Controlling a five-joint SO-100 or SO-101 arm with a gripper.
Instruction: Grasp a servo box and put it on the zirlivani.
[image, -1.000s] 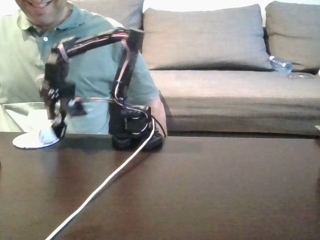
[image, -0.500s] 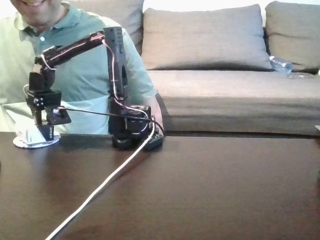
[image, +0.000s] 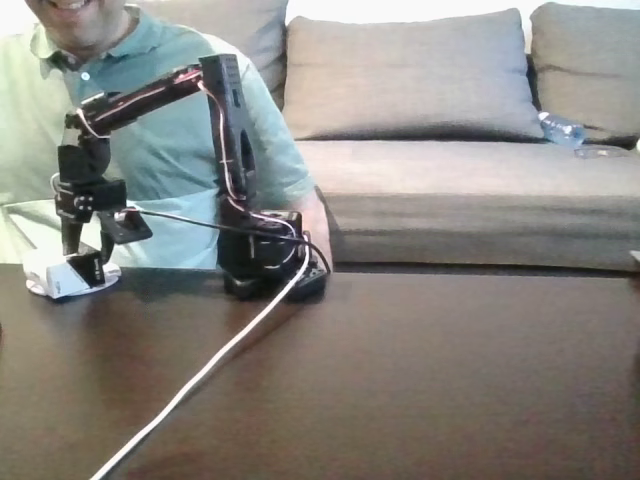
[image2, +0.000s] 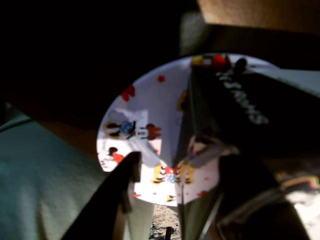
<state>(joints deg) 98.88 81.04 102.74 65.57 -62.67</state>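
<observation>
The servo box (image: 70, 272) rests slightly tilted on the zirlivani (image: 34, 288), a flat white disc at the far left of the dark table in the fixed view. My gripper (image: 105, 250) hangs just over the box with its moving jaw swung out to the right, open. In the wrist view the zirlivani (image2: 142, 125) shows small cartoon prints, and the box's black side (image2: 240, 100) lies on its right half. The gripper (image2: 182, 165) straddles the box's near edge, and its fingers (image2: 125, 195) stand partly open.
The arm's base (image: 265, 262) stands at the table's back edge, and a white cable (image: 200, 375) runs from it to the front. A person in a green shirt (image: 170, 130) sits right behind the arm. A grey sofa (image: 470, 170) fills the background.
The arm swung left and set the box down on the disc. Since half a second ago the moving jaw has opened and the box sits lower and free.
</observation>
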